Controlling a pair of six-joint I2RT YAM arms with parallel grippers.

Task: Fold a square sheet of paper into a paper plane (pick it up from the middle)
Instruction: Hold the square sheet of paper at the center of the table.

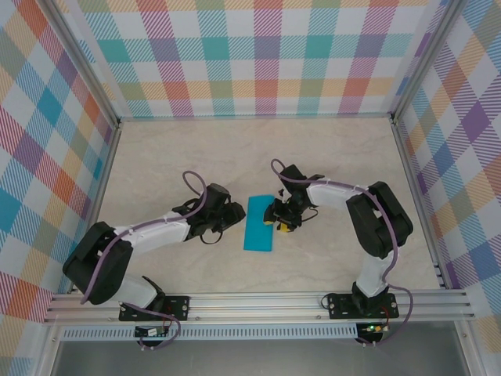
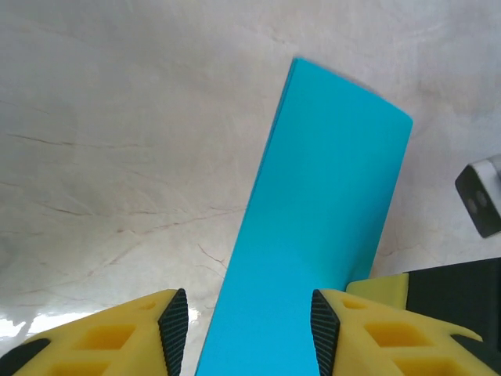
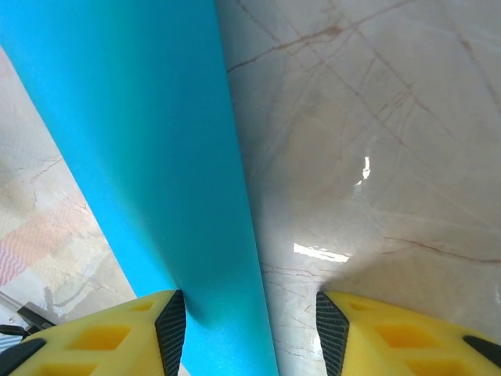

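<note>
The square sheet of paper (image 1: 259, 223) lies on the table as a narrow teal-blue rectangle, folded in half lengthwise. My left gripper (image 1: 237, 217) is low at its left long edge. In the left wrist view the paper (image 2: 329, 204) runs up between the open fingers of the left gripper (image 2: 249, 333), with a gap of bare table beside the left pad (image 2: 174, 333). My right gripper (image 1: 274, 222) is at the paper's right edge. In the right wrist view the right gripper (image 3: 250, 333) is open astride that edge, its left pad (image 3: 171, 329) over the paper (image 3: 149, 157).
The marble-patterned tabletop (image 1: 329, 157) is ringed by checked walls (image 1: 258, 55) and a metal rail (image 1: 258, 301) at the near edge. Part of the right gripper's yellow finger (image 2: 377, 287) sits against the paper's right edge in the left wrist view.
</note>
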